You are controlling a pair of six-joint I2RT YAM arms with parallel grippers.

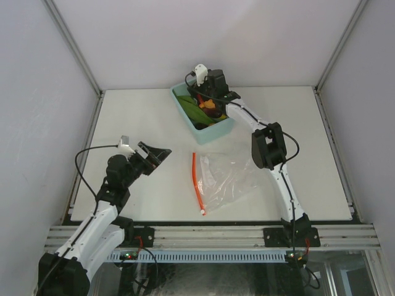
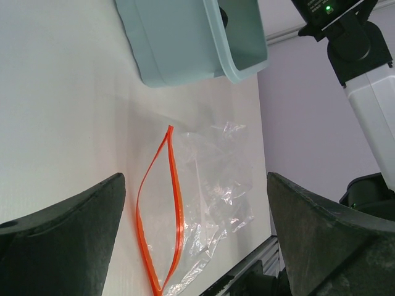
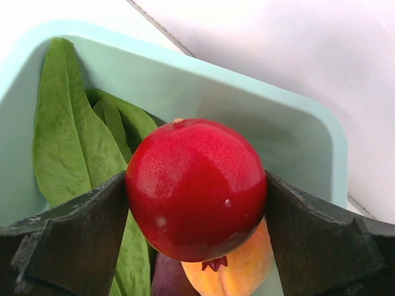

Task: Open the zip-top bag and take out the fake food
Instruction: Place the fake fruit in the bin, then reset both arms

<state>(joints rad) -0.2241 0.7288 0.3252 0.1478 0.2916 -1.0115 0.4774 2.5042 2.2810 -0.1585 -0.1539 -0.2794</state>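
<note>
Time to release the red apple (image 3: 196, 185) from the opening right claw (image 3: 197, 213) softly into the teal bin (image 3: 296, 123), with the left claw (image 2: 196, 209) wide open and empty near the bag (image 2: 216, 185) on the counter (image 2: 62, 92).

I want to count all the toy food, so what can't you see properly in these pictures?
- Top view: the right gripper covers much of the teal bin, so the pieces inside cannot be counted.
- Right wrist view: the red apple hides most of the peach and a purple piece beneath it.
- Left wrist view: the bin's own wall and the picture's top edge hide what is inside it.
</note>
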